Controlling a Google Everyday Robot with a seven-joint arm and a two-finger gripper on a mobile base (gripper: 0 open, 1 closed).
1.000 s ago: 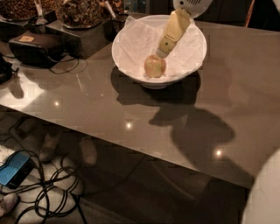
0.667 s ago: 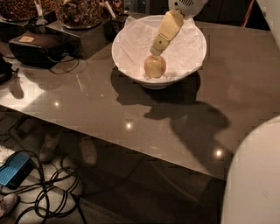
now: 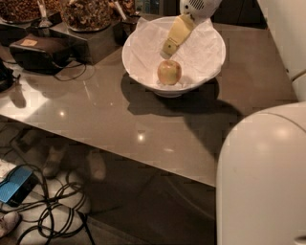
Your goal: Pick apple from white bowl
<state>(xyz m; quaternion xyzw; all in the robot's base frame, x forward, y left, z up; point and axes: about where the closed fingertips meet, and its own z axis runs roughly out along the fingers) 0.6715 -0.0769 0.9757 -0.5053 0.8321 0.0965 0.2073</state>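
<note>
- End effector: mine, a cream-coloured piece slanting down and to the left from a white housing that the top edge of the view cuts off. Its tip hangs inside the white bowl, just above the apple. It appears to be just clear of the fruit, though the gap is hard to judge from this angle. I cannot tell whether it is set wide or narrow, and it holds nothing that I can see.
- Apple: small, yellowish-green with a reddish blush, lying at the bottom of the white bowl on the crumpled white paper that lines it. It is not hidden by the near wall of the bowl.
- White bowl: wide, with flaring sides, standing on the grey-brown worktop towards the far edge. Its foot is mostly lost in its own shadow.
- Dark containers of brown snacks: behind and to the left of the bowl, cut off at the top of the view.
- Black device: on the worktop at the left, near the containers, with a cable leading from it.
- White body: a large rounded part of me fills the lower right corner and hides that part of the worktop.
- Floor below the worktop edge: tangled cables and a blue object, partly cut off at the left.
</note>
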